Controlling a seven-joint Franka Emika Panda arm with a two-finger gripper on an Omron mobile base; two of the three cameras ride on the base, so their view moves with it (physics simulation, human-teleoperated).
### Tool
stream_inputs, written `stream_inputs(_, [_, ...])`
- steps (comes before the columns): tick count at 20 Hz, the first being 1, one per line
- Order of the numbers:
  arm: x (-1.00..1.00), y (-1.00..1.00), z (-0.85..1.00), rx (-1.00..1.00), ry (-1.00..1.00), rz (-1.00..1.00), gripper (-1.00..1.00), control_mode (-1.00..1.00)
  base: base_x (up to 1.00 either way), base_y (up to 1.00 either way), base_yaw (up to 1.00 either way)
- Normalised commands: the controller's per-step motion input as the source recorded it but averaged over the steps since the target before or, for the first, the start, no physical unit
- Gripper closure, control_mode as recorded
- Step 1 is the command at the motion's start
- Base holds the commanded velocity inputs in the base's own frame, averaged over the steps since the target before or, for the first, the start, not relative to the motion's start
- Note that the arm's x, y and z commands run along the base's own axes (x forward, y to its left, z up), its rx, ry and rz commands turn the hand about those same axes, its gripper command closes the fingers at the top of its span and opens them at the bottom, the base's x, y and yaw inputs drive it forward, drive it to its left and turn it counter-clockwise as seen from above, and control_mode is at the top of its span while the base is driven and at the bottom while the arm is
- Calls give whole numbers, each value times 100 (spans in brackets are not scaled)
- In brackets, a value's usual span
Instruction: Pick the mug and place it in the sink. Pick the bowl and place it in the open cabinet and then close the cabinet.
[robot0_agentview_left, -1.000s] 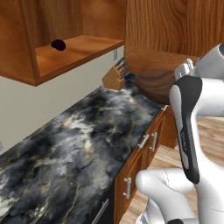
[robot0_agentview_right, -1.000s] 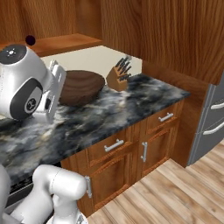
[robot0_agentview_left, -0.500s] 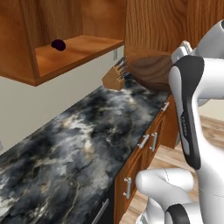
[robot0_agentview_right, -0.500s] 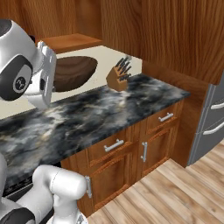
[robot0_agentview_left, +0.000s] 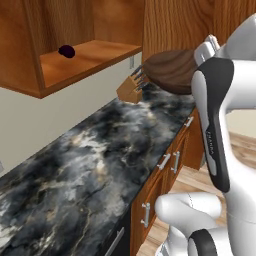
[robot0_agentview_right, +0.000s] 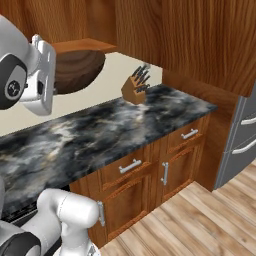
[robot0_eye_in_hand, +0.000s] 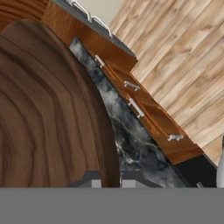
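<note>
In the left base view, the bowl (robot0_agentview_left: 170, 70) is seen raised well above the marbled counter (robot0_agentview_left: 100, 165), its dark-brown wooden body tilted and carried at the end of the white arm, whose forearm covers the bowl's right part. Beside the bowl's lower left edge stands a knife block (robot0_agentview_left: 131, 87) at the far end of the counter. To the upper left, the open cabinet (robot0_agentview_left: 30, 50) is shown with its shelf bare except for a small dark purple round object (robot0_agentview_left: 66, 50) resting near the back. In the right base view, the bowl (robot0_agentview_right: 77, 70) is seen held level with the cabinet shelf (robot0_agentview_right: 82, 46), just beneath its front edge, with the arm's hand covering the bowl's left side; the knife block (robot0_agentview_right: 136, 87) stands on the counter (robot0_agentview_right: 75, 145) to the right and lower than the bowl, well apart from it. Under-counter cabinets with silver handles and a wooden floor are seen below. In the hand view, the bowl (robot0_eye_in_hand: 48, 109) is spread across the left half, its rim passing between the gripper (robot0_eye_in_hand: 110, 181) tips, which are pinched tight upon that rim; the counter (robot0_eye_in_hand: 131, 144) and the drawer fronts are seen far below.
</note>
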Motion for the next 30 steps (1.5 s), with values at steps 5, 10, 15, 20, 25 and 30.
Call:
stream_inputs(5, [0, 6, 1, 4, -6, 0, 100, -100, 0, 0, 0])
stream_inputs(10, [16, 21, 4, 0, -2, 5, 100, -100, 0, 0, 0])
stream_inputs(15, [30, 20, 11, 0, -3, 10, 100, -100, 0, 0, 0])
stream_inputs(20, [29, 7, 10, 0, -4, 14, 100, -100, 0, 0, 0])
stream_inputs(25, [7, 2, 10, 0, -18, 9, 100, -100, 0, 0, 0])
stream_inputs(30, [21, 12, 5, 0, -16, 3, 100, -100, 0, 0, 0])
